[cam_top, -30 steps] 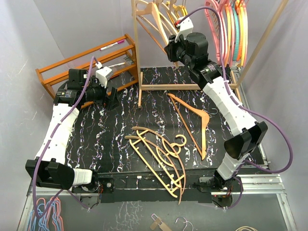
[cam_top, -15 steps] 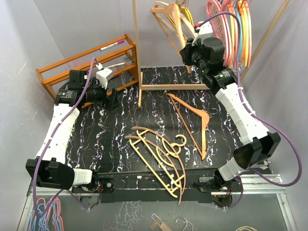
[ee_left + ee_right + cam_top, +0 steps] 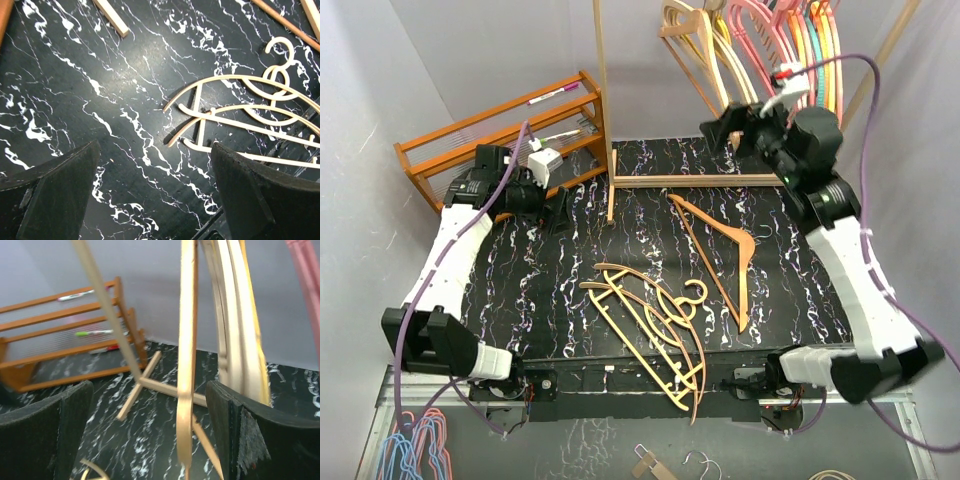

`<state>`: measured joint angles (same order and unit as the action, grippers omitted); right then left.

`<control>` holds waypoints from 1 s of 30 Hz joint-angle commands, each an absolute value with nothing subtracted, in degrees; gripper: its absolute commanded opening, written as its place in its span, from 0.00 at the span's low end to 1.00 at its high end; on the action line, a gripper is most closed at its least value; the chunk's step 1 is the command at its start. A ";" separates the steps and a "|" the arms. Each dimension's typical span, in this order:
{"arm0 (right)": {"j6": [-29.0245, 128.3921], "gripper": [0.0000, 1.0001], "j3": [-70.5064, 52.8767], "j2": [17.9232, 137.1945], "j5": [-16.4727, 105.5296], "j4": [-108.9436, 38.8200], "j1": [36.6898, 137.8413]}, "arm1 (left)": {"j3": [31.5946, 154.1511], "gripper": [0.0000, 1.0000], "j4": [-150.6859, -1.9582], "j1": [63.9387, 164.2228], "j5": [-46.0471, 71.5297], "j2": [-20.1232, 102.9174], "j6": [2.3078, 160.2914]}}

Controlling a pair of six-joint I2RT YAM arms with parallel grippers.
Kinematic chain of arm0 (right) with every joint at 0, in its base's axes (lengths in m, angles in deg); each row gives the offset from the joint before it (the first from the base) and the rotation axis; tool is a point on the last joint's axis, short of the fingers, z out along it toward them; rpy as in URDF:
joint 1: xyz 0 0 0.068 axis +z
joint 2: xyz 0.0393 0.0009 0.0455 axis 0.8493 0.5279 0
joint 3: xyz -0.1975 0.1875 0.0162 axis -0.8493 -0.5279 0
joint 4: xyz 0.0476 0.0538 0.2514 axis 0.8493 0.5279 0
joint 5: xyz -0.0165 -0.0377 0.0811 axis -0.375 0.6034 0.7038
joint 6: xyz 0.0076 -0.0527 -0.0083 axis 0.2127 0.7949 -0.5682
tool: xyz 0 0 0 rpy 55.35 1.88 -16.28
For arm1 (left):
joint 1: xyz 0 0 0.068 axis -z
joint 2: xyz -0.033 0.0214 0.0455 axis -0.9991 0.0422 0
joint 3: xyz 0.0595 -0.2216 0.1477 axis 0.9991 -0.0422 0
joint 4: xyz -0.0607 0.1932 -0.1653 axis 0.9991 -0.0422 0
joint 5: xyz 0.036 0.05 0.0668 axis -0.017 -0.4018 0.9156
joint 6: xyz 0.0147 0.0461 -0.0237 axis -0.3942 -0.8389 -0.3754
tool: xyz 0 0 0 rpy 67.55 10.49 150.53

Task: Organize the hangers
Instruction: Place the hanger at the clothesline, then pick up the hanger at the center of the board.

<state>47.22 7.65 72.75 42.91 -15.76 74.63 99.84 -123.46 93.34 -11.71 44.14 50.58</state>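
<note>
Here, left fingers (image 3: pixel 55 195) spread, empty, right fingers (image 3: pixel 250 440) spread, wooden hanger (image 3: pixel 186 365) between, ungripped

Seen from above, tan wooden hangers (image 3: pixel 695 45) hang upright by their hooks at one o'clock. Pink hangers (image 3: pixel 760 20) and orange, teal and yellow hangers (image 3: pixel 817 50) crowd beside them toward two. A single wooden hanger (image 3: pixel 725 255) lies flat at three o'clock. Pale wavy-barred hangers (image 3: pixel 650 320) lie overlapped in a loose pile at six.
</note>
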 commanded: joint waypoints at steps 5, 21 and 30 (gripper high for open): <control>38.08 0.99 -18.24 44.53 58.39 -18.12 74.83 | 100.82 0.91 -126.15 97.85 -6.32 49.12 46.73; 23.83 0.99 -35.99 40.25 58.49 -30.67 74.84 | 94.67 0.82 -104.42 127.90 -2.52 64.51 31.53; 24.38 0.99 -38.57 36.47 55.67 -28.25 74.83 | 89.91 0.75 -99.71 128.79 0.23 69.96 25.53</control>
<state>24.60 -38.39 37.41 57.31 -25.64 74.67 93.85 -103.57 128.66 -0.80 70.26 29.99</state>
